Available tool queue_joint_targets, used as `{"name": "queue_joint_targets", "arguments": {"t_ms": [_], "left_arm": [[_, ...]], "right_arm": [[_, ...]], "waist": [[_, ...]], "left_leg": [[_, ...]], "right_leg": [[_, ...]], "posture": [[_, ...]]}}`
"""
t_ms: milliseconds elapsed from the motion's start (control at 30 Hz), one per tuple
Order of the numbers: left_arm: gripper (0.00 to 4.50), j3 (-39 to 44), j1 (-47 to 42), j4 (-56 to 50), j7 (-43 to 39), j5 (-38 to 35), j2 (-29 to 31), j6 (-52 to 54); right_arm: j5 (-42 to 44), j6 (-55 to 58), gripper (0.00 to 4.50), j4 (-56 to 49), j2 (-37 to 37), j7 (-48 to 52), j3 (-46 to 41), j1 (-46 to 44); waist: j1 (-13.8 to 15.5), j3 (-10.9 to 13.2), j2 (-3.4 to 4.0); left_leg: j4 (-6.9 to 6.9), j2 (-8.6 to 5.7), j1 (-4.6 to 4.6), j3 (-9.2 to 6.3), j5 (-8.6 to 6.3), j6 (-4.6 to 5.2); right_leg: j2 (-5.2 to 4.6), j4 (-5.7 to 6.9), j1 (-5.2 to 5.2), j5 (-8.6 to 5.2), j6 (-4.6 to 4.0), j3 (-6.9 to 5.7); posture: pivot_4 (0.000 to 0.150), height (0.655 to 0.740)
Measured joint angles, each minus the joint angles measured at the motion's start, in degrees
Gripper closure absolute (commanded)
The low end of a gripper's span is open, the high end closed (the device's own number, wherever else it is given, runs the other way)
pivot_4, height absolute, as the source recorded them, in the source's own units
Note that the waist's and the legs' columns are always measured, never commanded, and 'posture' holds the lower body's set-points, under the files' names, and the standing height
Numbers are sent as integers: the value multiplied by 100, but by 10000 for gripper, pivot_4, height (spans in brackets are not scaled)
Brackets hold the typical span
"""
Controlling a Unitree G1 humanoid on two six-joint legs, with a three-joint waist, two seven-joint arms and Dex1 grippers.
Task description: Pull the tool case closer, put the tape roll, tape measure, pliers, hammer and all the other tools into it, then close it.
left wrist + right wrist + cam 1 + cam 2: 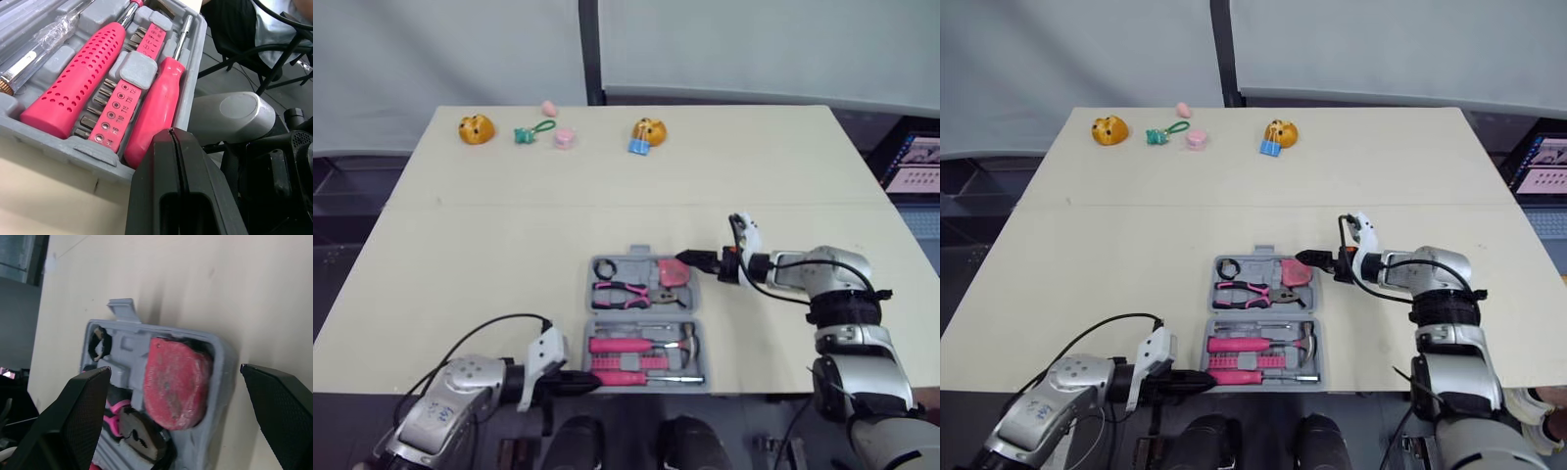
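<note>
- Since the case [646, 315] lies open and flat at the near edge of the table [489, 255], with every tool I can find already in it, I judge that closing is what remains.
- Far half: tape roll [605, 267], pliers [622, 292] and pink tape measure [672, 272], each in its pocket. Near half: hammer [626, 345] and screwdriver [631, 377].
- Right gripper [685, 260] hangs at the far right corner of the case, jaws spread wide and holding nothing. The right wrist view looks between its fingers [73, 426] onto the tape measure pocket. This placement probably suits catching the rim of that half to fold it over.
- Left gripper [592, 382] sits low at the near left corner of the case, jaws pressed together on nothing. It is likely there as a blunt stop, so the case does not slide off the edge when the far half is lifted.
- Whether the left gripper touches the case wall, I cannot tell; in the left wrist view its fingers [161, 186] cover the spot.
- That view cuts off the near half: the hammer head runs out of frame.
- Pliers handles are partly hidden behind the right fingers.
- Small toys [477, 128] lie well apart along the far edge; they are not tools.
</note>
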Motion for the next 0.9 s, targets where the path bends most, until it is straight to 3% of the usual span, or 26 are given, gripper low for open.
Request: {"name": "queue_joint_targets", "arguments": {"t_ms": [600, 900], "left_arm": [[45000, 514, 15, -219, 174, -607, -192, 255], [45000, 146, -80, 93, 339, -125, -209, 165]], "right_arm": [[-285, -312, 200, 458, 183, 158, 13, -180], [-314, -431, 200, 548, 195, 212, 7, -191]], "waist": [[-13, -1, 2], [-12, -1, 2]], "left_leg": [[0, 2, 0, 0, 1, -2], [0, 2, 0, 0, 1, -2]], "right_leg": [[0, 0, -2, 0, -1, 1], [1, 0, -2, 0, -1, 1]], "posture": [[1500, 6677], [1500, 6677]]}}
